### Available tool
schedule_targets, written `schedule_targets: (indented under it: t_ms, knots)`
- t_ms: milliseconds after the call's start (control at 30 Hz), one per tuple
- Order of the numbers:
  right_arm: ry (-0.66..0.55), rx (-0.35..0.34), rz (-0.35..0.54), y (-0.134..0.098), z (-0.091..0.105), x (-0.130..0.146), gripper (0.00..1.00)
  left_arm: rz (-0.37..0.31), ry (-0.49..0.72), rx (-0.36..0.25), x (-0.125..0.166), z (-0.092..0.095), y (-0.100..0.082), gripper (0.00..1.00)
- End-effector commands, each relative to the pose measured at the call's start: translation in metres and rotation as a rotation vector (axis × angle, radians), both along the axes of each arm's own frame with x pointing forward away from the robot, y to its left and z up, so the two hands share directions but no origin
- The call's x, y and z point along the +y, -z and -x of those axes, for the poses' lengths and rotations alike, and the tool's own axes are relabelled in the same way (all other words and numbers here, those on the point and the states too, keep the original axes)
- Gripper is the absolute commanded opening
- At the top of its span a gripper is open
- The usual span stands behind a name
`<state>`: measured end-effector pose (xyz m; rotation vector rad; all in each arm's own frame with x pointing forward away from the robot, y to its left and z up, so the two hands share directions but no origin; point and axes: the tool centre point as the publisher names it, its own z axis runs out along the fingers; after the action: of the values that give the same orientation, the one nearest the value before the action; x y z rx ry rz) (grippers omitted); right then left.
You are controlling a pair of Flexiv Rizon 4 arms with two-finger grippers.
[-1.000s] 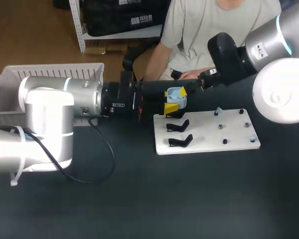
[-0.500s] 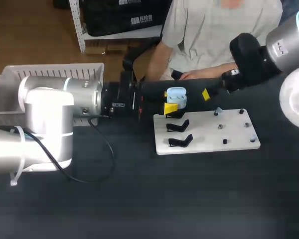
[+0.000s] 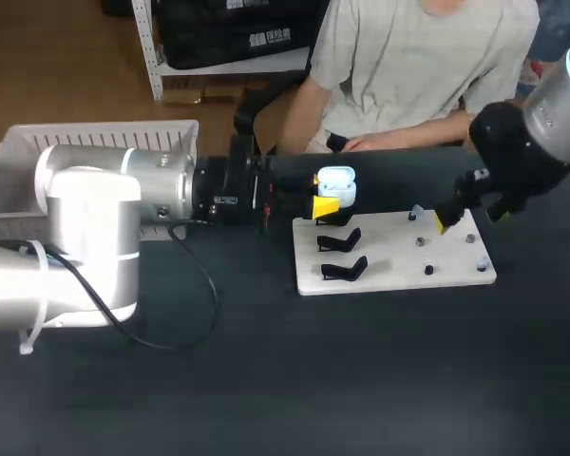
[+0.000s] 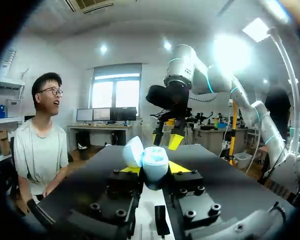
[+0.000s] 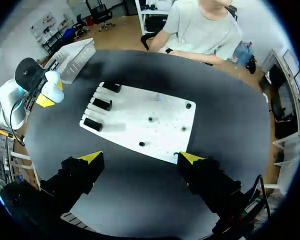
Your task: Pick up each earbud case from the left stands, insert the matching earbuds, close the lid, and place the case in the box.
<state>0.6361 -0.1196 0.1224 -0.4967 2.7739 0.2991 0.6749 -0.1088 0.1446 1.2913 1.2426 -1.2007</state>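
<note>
Black desk (image 3: 266, 380) surface filled most of the head view, and a white board (image 3: 389, 271) lay on it, to the right of the middle. On the left part of this board 2 black stands (image 3: 339, 238) were empty; the right wrist view showed 3 stands in a row there. On the right part of the board stood several small dark pegs (image 3: 428, 270), each apart from the others. The left arm (image 3: 123, 190) came in from the left side and lay level above the desk. Its left hand (image 3: 323, 193) was at the far left corner of the board, above the rear stand. This hand was closed on a light blue earbud case (image 4: 154, 161), with 1 yellow tip on each side of it. The case was lifted off the stands, and its lid (image 4: 133, 151) stood open, tilted to one side. Whether earbuds sat inside it, I could not tell. The right arm (image 3: 551, 104) came in from the right side, and its right hand (image 5: 141, 158) hung above the right part of the board, near the pegs. Its fingers were spread wide apart and held nothing. A white box (image 3: 104, 133) with ribbed walls stood at the far left of the desk, behind the left arm and well apart from the board.
</note>
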Motion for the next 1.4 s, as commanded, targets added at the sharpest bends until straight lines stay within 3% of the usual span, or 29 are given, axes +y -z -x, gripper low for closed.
schedule_targets:
  t_ms: [33, 100, 200, 233, 300, 500, 867, 1033, 1300, 1400]
  knots:
    - [0.067, -0.016, 0.177, 0.012, 0.001, -0.003, 0.87, 0.003, -0.007, -0.004, 0.000, 0.002, 0.001, 0.00]
    - [0.083, 0.004, 0.241, 0.020, 0.002, -0.008, 0.89, 0.003, -0.007, -0.004, 0.000, 0.002, 0.001, 0.00]
    - [0.133, 0.054, 0.304, 0.031, 0.002, -0.017, 0.67, 0.003, -0.007, -0.004, 0.000, 0.002, 0.001, 0.00]
    - [0.150, 0.072, 0.314, 0.035, 0.002, -0.020, 0.49, 0.003, -0.007, -0.004, 0.000, 0.002, 0.001, 0.00]
    - [0.184, 0.100, 0.337, 0.041, 0.002, -0.025, 0.45, 0.003, -0.007, -0.004, 0.000, 0.002, 0.001, 0.00]
    - [0.226, 0.190, 0.368, 0.063, 0.005, -0.038, 0.45, 0.003, -0.007, -0.004, 0.000, 0.002, 0.001, 0.00]
    - [0.220, 0.206, 0.359, 0.080, 0.008, -0.039, 0.49, 0.003, -0.007, -0.004, 0.000, 0.002, 0.001, 0.00]
    - [0.222, 0.204, 0.369, 0.084, 0.006, -0.040, 0.70, 0.003, -0.007, -0.004, 0.000, 0.002, 0.001, 0.00]
    - [0.228, 0.206, 0.381, 0.089, 0.004, -0.043, 0.50, 0.003, -0.007, -0.004, 0.000, 0.002, 0.001, 0.00]
    - [0.231, 0.205, 0.382, 0.090, 0.003, -0.045, 0.49, 0.003, -0.007, -0.004, 0.000, 0.002, 0.001, 0.00]
